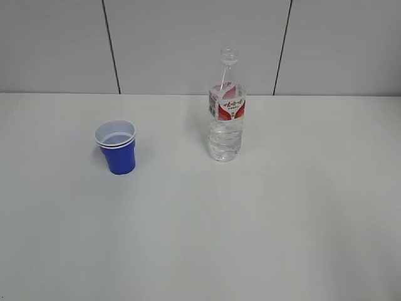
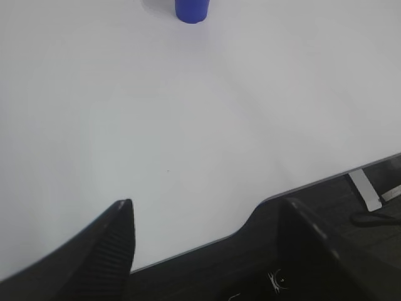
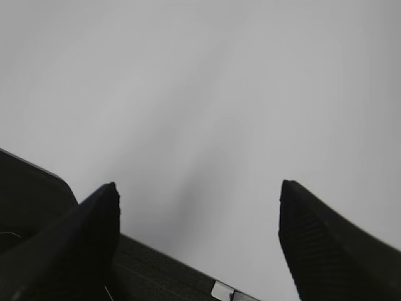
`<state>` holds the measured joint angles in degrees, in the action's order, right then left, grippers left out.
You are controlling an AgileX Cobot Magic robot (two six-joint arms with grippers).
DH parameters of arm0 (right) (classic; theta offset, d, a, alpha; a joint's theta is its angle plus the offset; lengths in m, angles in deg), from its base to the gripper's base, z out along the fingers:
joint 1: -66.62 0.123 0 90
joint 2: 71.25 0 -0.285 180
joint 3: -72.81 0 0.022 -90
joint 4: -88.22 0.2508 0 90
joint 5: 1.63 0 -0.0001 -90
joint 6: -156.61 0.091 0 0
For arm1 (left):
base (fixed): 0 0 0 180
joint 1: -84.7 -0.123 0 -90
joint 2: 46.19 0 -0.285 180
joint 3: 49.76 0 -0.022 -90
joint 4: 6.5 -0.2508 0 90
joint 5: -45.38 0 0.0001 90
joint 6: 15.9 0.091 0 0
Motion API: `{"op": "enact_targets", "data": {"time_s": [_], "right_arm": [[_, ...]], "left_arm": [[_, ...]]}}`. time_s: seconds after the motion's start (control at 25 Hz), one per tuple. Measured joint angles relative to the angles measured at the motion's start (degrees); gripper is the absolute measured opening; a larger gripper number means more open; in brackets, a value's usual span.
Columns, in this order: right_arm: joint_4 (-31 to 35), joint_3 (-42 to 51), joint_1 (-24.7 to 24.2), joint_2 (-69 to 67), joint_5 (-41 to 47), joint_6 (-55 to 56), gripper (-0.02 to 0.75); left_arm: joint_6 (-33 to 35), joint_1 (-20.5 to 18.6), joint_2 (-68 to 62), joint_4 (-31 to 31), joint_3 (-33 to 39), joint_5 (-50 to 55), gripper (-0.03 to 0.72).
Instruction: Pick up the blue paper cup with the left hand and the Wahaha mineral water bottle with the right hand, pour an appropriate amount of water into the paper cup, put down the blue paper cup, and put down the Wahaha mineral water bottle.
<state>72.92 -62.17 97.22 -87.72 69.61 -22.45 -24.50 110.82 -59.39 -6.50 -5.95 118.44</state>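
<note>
Both grippers, left hand (image 2: 207,219) and right hand (image 3: 197,200), are spread wide, empty, above the worktop (image 1: 282,219). From the left wrist, the blue paper cup (image 2: 191,9) is cut off at the top edge. It stands left of the Wahaha mineral water bottle (image 1: 226,110), well apart; neither arm appears in the exterior view.

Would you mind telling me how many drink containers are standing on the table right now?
2: the blue paper cup stands on the table's left; the Wahaha mineral water bottle stands upright to its right, apart from it. Nothing appears hidden.
</note>
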Motion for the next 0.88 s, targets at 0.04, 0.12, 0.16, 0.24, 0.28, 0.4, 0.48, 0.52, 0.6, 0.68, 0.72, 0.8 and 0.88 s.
{"op": "enact_targets", "data": {"time_s": [0.04, 0.12, 0.16, 0.24, 0.28, 0.4, 0.48, 0.52, 0.6, 0.68, 0.72, 0.8, 0.88], "right_arm": [[0.0, 0.9, 0.0, 0.3, -0.1, 0.1, 0.59], [0.0, 1.7, 0.0, 0.6, -1.4, 0.6, 0.59], [-0.1, 2.0, 0.0, 0.8, -2.1, 1.1, 0.59], [-0.1, 2.7, 0.0, 0.8, -3.7, 2.1, 0.59], [-0.1, 3.1, 0.0, 0.8, -4.4, 2.4, 0.589], [-0.1, 3.5, 0.0, 0.8, -4.9, 2.9, 0.589], [-0.1, 3.5, 0.0, 0.8, -5.2, 2.9, 0.589], [-0.1, 3.6, 0.0, 0.8, -5.3, 2.9, 0.589], [-0.1, 3.6, 0.0, 0.8, -5.4, 3.0, 0.589], [-0.1, 3.6, 0.0, 0.8, -5.4, 3.0, 0.589], [-0.1, 3.6, 0.0, 0.8, -5.4, 3.0, 0.589], [-0.1, 3.6, 0.0, 0.8, -5.5, 3.0, 0.589], [-0.1, 3.6, 0.0, 0.8, -5.5, 3.0, 0.589]], "left_arm": [[0.0, 0.0, 0.0, 0.0, 0.2, -0.1, 0.535], [0.0, 0.0, 0.0, -0.4, 0.5, -1.5, 0.535], [0.0, 0.0, 0.0, -0.4, 0.6, -2.4, 0.535], [0.0, 0.0, 0.0, -0.5, 1.2, -4.9, 0.535], [0.0, 0.0, 0.0, -0.5, 1.7, -6.0, 0.535], [0.0, 0.0, 0.0, -0.6, 2.9, -8.7, 0.535], [0.0, 0.0, 0.0, -0.6, 3.0, -9.1, 0.535], [0.0, 0.0, 0.0, -0.6, 3.0, -9.2, 0.534], [0.0, 0.0, 0.0, -0.6, 3.0, -9.3, 0.533], [0.0, 0.0, 0.0, -0.6, 3.0, -9.5, 0.533], [0.0, 0.0, 0.0, -0.6, 3.0, -9.5, 0.533], [0.0, 0.0, 0.0, -0.6, 3.0, -9.5, 0.533], [0.0, 0.0, 0.0, -0.6, 3.0, -9.5, 0.533]]}}
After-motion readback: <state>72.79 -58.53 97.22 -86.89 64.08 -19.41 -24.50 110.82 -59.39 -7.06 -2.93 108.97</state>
